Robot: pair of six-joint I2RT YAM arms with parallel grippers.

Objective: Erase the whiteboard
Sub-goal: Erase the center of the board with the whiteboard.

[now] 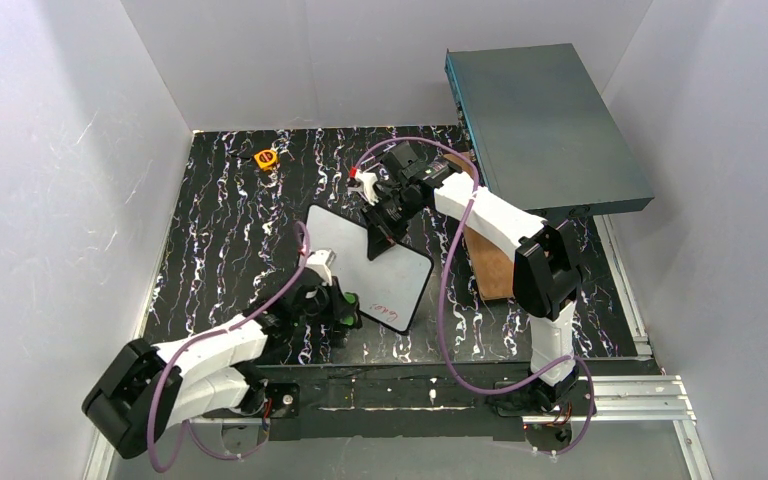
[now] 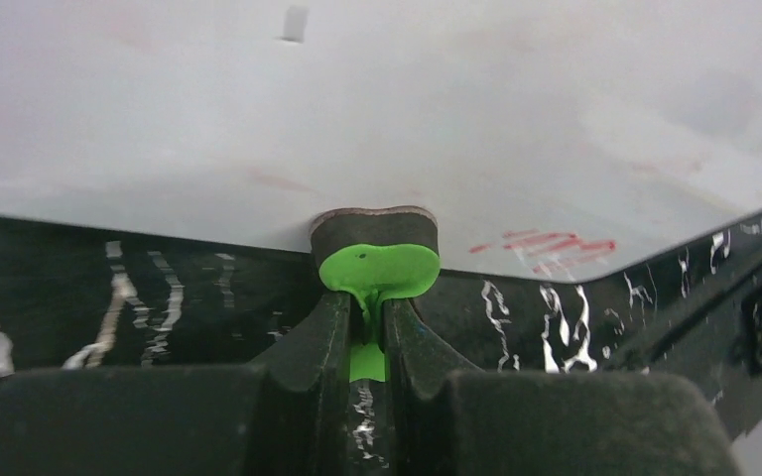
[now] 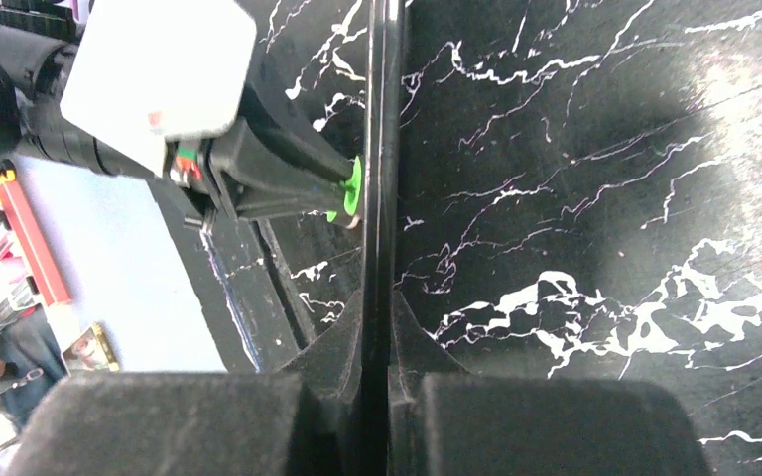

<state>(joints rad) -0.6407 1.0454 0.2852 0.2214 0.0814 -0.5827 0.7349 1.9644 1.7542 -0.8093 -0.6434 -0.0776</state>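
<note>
Whiteboard (image 1: 350,255) stood tilted mid-tabletop (image 1: 220,200), btwn both arms. Right fingers (image 3: 342,347) were clenched on its upper edge. Left fingers (image 2: 327,347) gripped a small green eraser (image 2: 377,266), pressed vs. the board's near edge, w/ red writing (image 2: 546,246) just beside.

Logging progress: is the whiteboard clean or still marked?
Still marked: red handwriting sits at the near corner of the whiteboard, and a faint red smear shows further in, in the left wrist view.
</note>
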